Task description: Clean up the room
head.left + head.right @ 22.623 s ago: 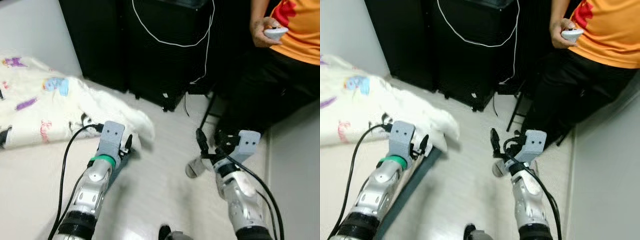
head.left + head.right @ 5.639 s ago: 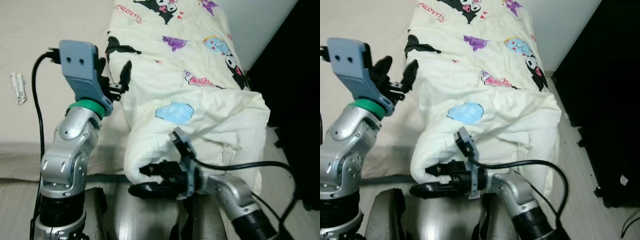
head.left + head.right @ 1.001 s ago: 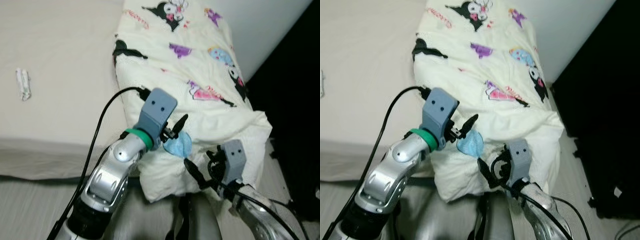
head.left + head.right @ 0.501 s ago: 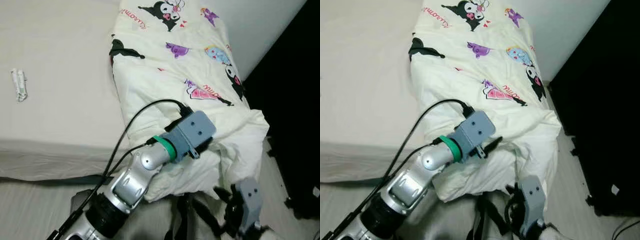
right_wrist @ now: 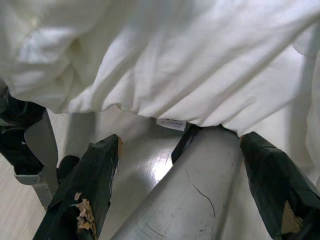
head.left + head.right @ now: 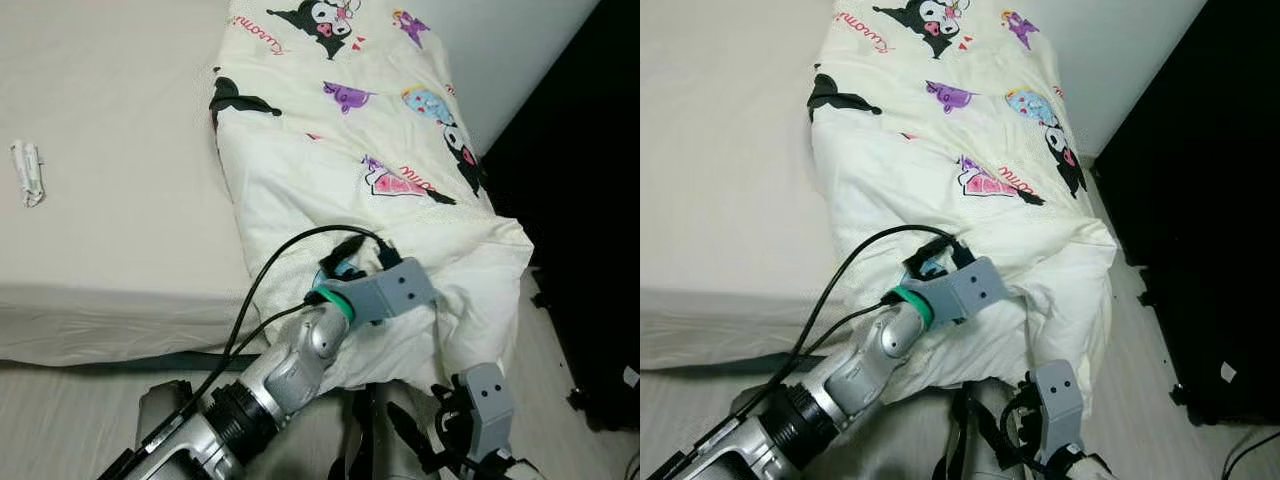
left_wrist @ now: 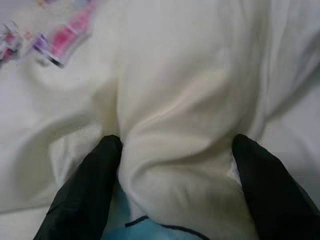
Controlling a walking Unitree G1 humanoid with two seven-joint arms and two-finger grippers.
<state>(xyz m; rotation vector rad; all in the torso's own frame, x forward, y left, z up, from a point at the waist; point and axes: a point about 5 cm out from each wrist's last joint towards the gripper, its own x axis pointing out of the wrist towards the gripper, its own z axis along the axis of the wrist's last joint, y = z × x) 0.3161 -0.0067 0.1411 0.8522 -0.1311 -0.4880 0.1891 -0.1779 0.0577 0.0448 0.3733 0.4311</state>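
The quilt point(image 6: 400, 150) is soft matt cloth, cream with printed cartoon figures, bunched between the left tool's point(image 7: 175, 190) spread matt black fingers. The bed point(image 6: 110, 200) sheet looks like smooth beige fabric. The floor point(image 5: 145, 165) is glossy, perhaps pale laminate. The right tool's point(image 5: 180, 195) black fingers are scuffed.

A: Left arm point(image 6: 300, 350) reaches into the cartoon-print duvet point(image 6: 370, 150), wrist above its hanging corner at the mattress point(image 6: 110, 150) edge.
B: Right gripper point(image 6: 440, 440) by the duvet's hanging edge. Small white wrapper point(image 6: 27, 172) on the mattress.
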